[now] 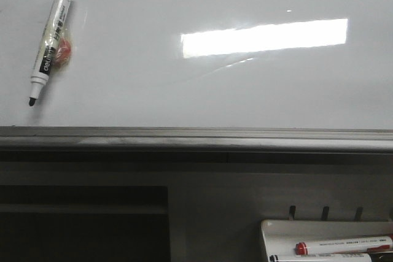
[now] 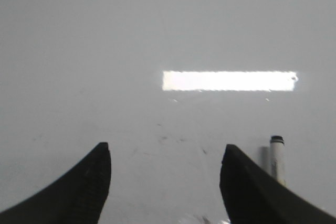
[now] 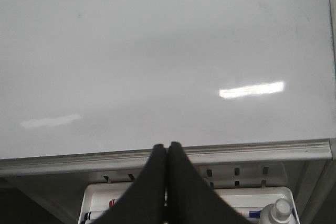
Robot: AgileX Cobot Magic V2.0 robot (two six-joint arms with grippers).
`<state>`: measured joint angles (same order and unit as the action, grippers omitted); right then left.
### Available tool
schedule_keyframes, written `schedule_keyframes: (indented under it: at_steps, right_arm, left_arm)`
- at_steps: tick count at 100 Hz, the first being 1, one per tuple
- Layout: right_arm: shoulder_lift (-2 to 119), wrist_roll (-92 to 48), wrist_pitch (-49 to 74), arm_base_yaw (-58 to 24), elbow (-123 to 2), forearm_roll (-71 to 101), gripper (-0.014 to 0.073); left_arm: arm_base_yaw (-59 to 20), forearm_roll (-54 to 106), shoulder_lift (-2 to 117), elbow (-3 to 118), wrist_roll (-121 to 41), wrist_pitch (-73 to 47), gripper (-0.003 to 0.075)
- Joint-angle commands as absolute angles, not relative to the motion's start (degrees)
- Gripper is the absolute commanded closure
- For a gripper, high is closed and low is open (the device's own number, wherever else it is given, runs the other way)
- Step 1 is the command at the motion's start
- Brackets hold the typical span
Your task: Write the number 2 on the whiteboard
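Observation:
The whiteboard (image 1: 184, 90) is glossy white, with a bright light reflection (image 1: 264, 36) and a grey bottom rail (image 1: 196, 139). No number 2 shows on it. A white marker with a black tip (image 1: 52, 41) lies against the board at the upper left, tip down, with something orange behind it. Neither gripper shows in the front view. My left gripper (image 2: 165, 148) is open and empty in front of the board (image 2: 157, 24), with the marker (image 2: 276, 158) just beside one finger. My right gripper (image 3: 168, 145) is shut and empty, by the rail (image 3: 262, 150).
A small white tray (image 1: 276, 231) hangs below the rail at the right and holds a red-capped marker (image 1: 344, 246). In the right wrist view the tray (image 3: 94, 198) also holds a small bottle (image 3: 281, 211). Faint grey smudges (image 2: 168, 139) mark the board.

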<state>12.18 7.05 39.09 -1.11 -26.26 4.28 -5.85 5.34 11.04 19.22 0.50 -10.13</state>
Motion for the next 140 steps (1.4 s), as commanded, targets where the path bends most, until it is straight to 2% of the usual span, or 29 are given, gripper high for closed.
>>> schedule_keyframes:
  at_steps: [1,26,66,97,140]
  right_arm:
    - [13.43,7.25,34.88,-1.21,-27.53,4.23,0.0653]
    - [13.43,7.25,34.25,-1.39,-27.53,4.23,0.0654]
    - [13.43,7.25,34.72,-2.53,-27.53,5.42,0.0654]
    - [13.43,7.25,34.7,-2.53,-27.53,6.21,0.0654]
    - [13.43,7.25,34.79,-2.53,-27.53,6.21,0.0654]
  left_arm:
    - [-9.88,6.52,15.0,21.2,0.0,-6.33,0.03]
    - [-20.01,2.69,26.4,21.2,0.0,-1.65,0.03]
    - [-25.21,2.97,44.79,20.88,1.03,15.01,0.03]
    - [-35.55,8.24,57.12,20.83,1.03,22.73,0.03]
    - [-37.74,14.6,68.59,20.83,1.03,33.03,0.0302]
